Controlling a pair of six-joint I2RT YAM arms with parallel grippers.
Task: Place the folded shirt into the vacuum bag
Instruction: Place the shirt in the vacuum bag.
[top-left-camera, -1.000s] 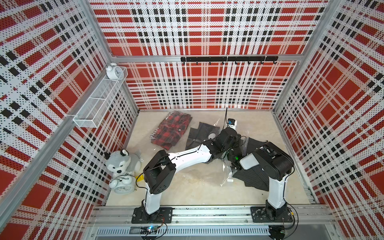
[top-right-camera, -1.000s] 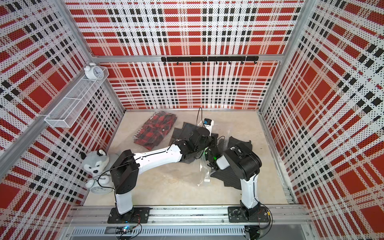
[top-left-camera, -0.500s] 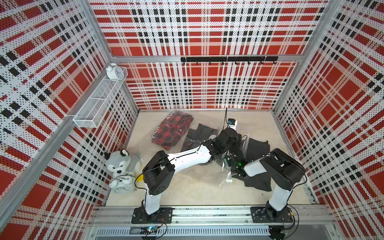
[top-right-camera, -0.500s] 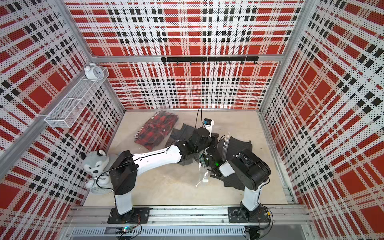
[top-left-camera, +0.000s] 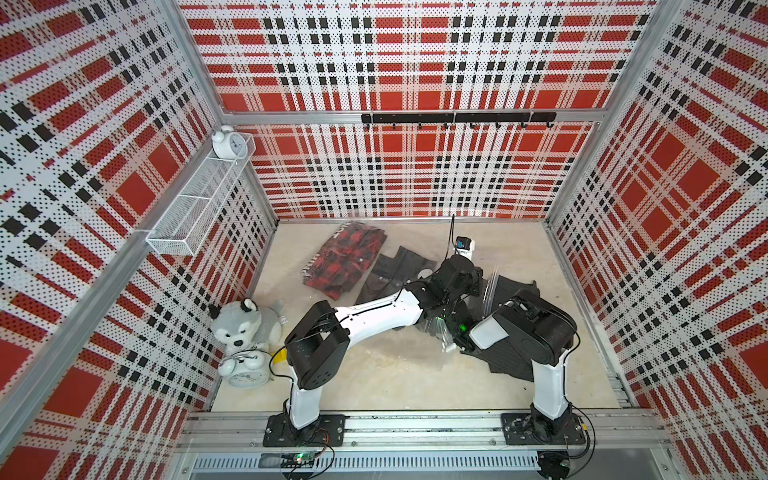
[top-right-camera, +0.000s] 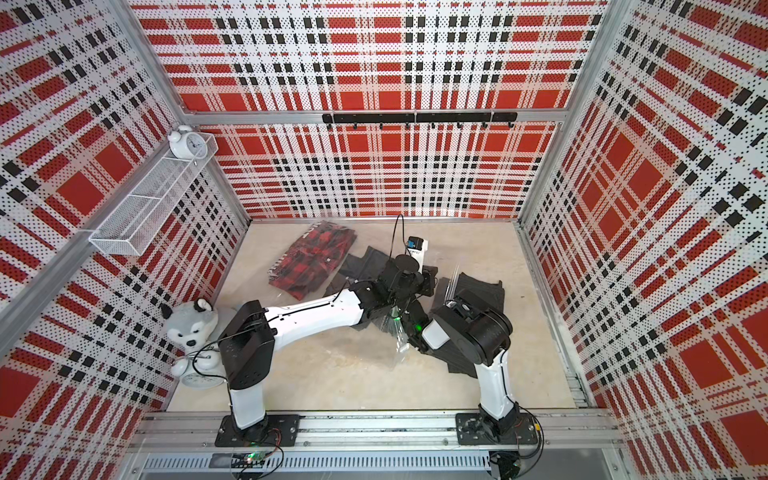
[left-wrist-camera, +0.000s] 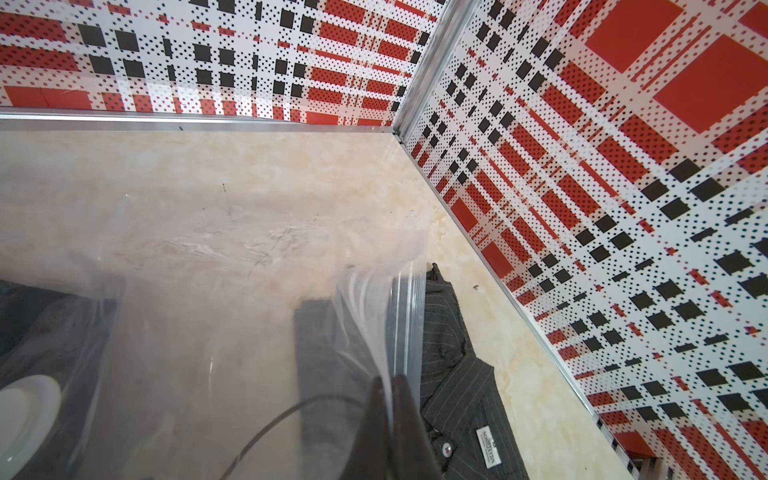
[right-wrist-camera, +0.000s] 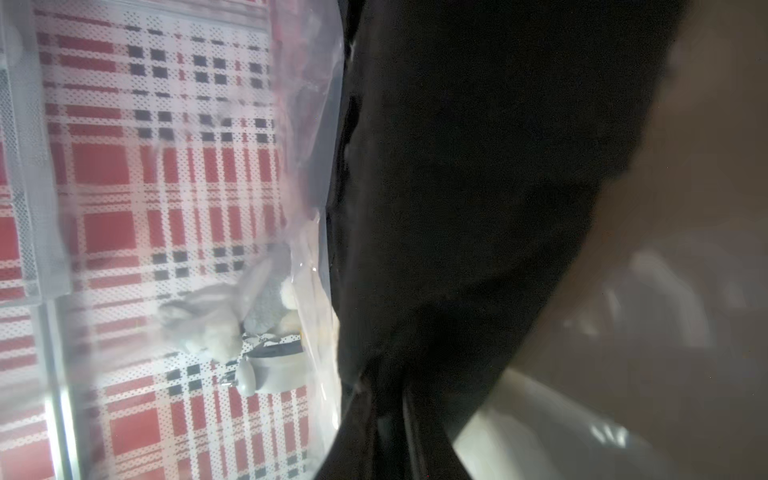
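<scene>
Right of centre in both top views, the left gripper (left-wrist-camera: 388, 380) pinches the raised edge of the vacuum bag (left-wrist-camera: 187, 332). The right gripper (right-wrist-camera: 399, 415) has its jaws clamped on the dark folded shirt (right-wrist-camera: 457, 166), bunched there.

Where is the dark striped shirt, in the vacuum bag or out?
Partly out: the shirt has collar and label uncovered, beyond the zip edge of the vacuum bag. The rest: cannot tell.

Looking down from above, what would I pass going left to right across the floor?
In a top view: plush husky → red plaid shirt → dark pinstriped shirt.
</scene>
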